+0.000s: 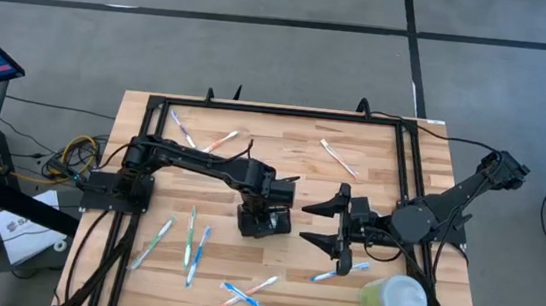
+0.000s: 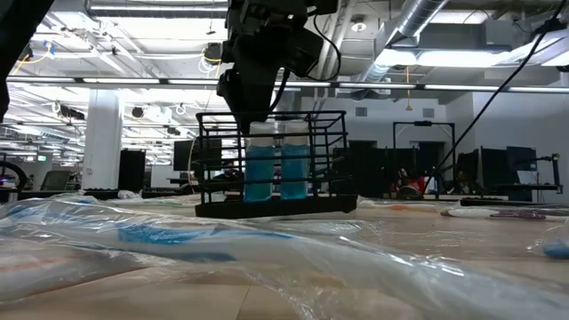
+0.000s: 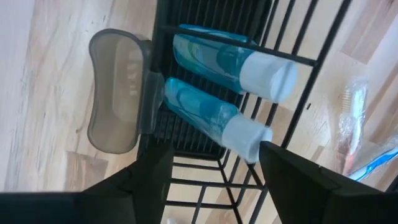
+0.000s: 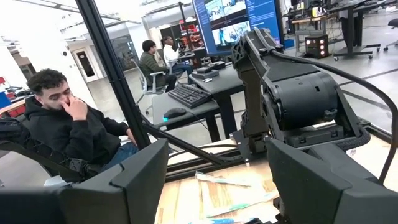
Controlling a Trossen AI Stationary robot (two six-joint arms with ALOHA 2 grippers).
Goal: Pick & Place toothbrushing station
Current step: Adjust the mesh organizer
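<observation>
The toothbrushing station is a small black wire holder standing on its base in the middle of the table. It holds two blue tubes with white caps, also visible in the low view. A grey see-through case sits at its side. My left gripper hangs over the holder and points down, its fingers apart on either side of one end of the holder's top. My right gripper is open and empty to the right of the holder, pointing toward the table's left. My left gripper's fingers stand on either side of the holder's wire top at one end, coming from above. I cannot tell whether they touch the wires. The holder stands flat on the table.
Several wrapped toothbrushes lie around the table: near left, near middle, far left, far right and under the right gripper. A pale green cup with a white lid stands near right. A black frame edges the table.
</observation>
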